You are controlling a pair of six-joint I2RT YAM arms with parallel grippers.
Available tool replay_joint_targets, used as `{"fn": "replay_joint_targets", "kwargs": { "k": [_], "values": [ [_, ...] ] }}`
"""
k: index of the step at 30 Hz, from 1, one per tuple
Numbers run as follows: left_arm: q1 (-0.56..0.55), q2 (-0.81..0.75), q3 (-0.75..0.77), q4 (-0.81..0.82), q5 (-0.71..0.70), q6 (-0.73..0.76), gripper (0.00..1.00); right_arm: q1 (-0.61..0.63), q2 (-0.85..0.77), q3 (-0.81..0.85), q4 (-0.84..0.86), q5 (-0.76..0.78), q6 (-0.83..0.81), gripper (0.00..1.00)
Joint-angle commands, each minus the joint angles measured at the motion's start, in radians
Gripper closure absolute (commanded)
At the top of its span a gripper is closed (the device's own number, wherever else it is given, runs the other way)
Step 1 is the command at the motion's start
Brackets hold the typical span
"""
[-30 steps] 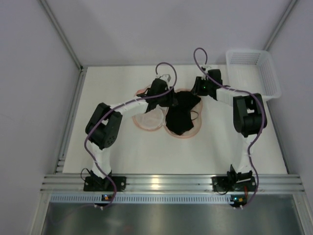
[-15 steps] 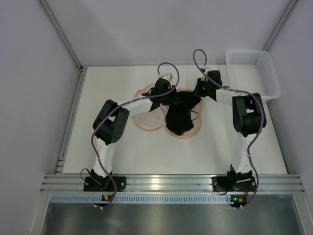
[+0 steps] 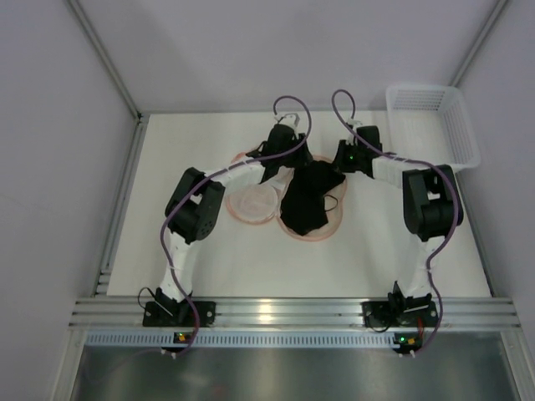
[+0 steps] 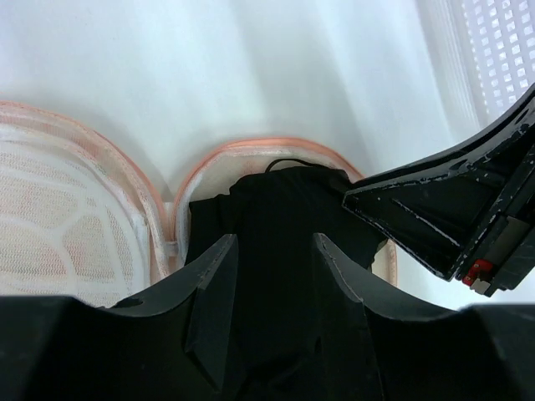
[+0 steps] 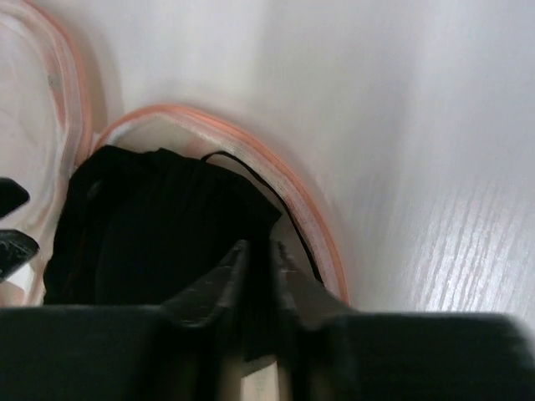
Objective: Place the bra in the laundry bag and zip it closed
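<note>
Sliding up-frame, left gripper (image 4: 274,244) is hovering, fingers (image 4: 213,284) spread; right gripper (image 5: 257,247) is pinching bra (image 5: 150,225): keep it inside laundry bag (image 5: 213,119).

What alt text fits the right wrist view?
A black bra lies bunched in one open half of the laundry bag, whose pink rim curves around it on a white table. At the bottom, the right gripper has its jaws almost together, apparently pinching the bra's near edge.
</note>
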Motion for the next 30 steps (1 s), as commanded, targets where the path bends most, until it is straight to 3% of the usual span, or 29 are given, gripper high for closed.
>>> {"fn": "replay_joint_targets", "kwargs": {
  "k": [1, 3, 4, 8, 12, 16, 18, 30],
  "values": [
    [-0.004, -0.008, 0.019, 0.056, 0.005, 0.024, 0.54, 0.008, -0.019, 0.050, -0.034, 0.021, -0.010, 0.78],
    [-0.004, -0.025, -0.016, 0.056, 0.011, 0.028, 0.54, 0.008, -0.027, 0.070, -0.052, 0.011, -0.011, 0.65],
    [-0.004, -0.049, -0.033, 0.056, 0.009, 0.030, 0.54, 0.008, -0.050, 0.081, -0.058, 0.009, -0.011, 0.49],
    [-0.010, -0.120, -0.107, 0.057, 0.000, 0.041, 0.54, 0.007, -0.139, 0.088, -0.101, 0.083, -0.023, 0.35],
    [-0.012, -0.178, -0.165, 0.056, 0.000, 0.045, 0.54, -0.012, -0.205, 0.061, -0.156, 0.130, 0.010, 0.39],
    [-0.012, -0.200, -0.182, 0.056, 0.011, 0.050, 0.54, -0.019, -0.203, 0.006, -0.159, 0.152, 0.023, 0.58],
    [-0.013, -0.210, -0.190, 0.056, 0.017, 0.050, 0.54, -0.019, -0.187, -0.016, -0.164, 0.152, 0.027, 0.62],
    [-0.021, -0.233, -0.233, 0.056, 0.009, 0.042, 0.54, -0.018, -0.096, -0.024, -0.153, 0.156, 0.036, 0.63]
  ]
}}
